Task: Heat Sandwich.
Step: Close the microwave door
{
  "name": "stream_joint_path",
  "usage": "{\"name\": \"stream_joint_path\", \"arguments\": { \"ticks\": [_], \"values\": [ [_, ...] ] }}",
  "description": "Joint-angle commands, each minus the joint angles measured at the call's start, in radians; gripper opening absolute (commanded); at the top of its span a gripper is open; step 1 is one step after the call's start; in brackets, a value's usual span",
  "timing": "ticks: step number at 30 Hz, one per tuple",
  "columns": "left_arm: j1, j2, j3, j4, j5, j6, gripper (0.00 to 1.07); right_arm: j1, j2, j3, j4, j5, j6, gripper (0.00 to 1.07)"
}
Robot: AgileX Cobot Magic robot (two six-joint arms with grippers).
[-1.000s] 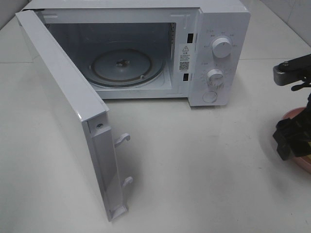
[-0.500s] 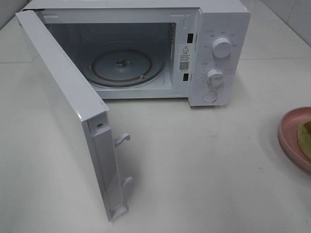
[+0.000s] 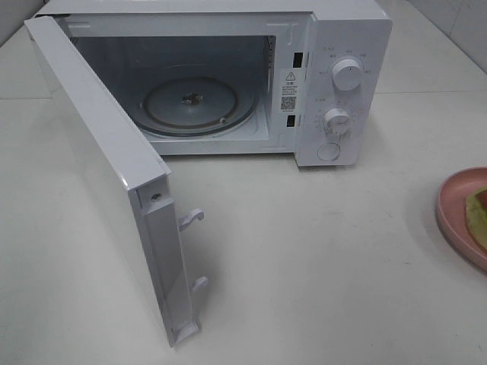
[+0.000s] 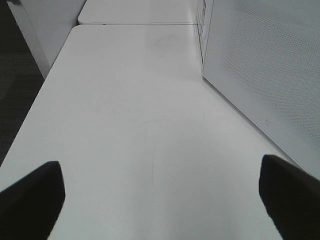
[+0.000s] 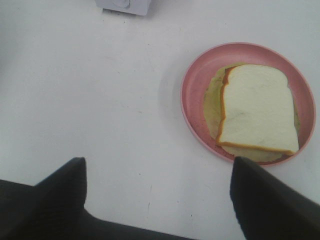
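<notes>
Sandwich [image 5: 257, 110] lying flat on the pink plate [image 5: 192, 95], both grippers spread wide with nothing held.

Nearest the high camera, the microwave door [image 3: 99, 163] is swung open; behind it the round glass turntable [image 3: 199, 105] is seen in the white microwave [image 3: 346, 46]. At that view's right edge only a sliver of plate and lettuce is caught. The whole soft, squarish bread slice is shown only in the right wrist view, past the right gripper [image 5: 157, 200]. Only smooth white table [image 4: 130, 100] is seen between the left gripper [image 4: 160, 200] fingers.
</notes>
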Motion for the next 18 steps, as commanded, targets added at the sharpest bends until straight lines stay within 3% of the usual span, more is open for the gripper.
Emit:
{"name": "stream_joint_path", "arguments": {
  "ticks": [1, 13, 18],
  "values": [
    [0.000, -0.026, 0.003, -0.004, -0.008, -0.002, 1.01, -0.005, -0.087, 0.004, 0.002, 0.019, 0.028, 0.76],
    [0.000, -0.026, 0.003, -0.004, -0.008, -0.002, 1.01, -0.118, -0.378, 0.194, 0.002, -0.043, 0.036, 0.76],
    [0.000, -0.026, 0.003, -0.004, -0.008, -0.002, 1.01, -0.145, -0.449, 0.203, 0.001, -0.036, 0.039, 0.76]
  ]
}}
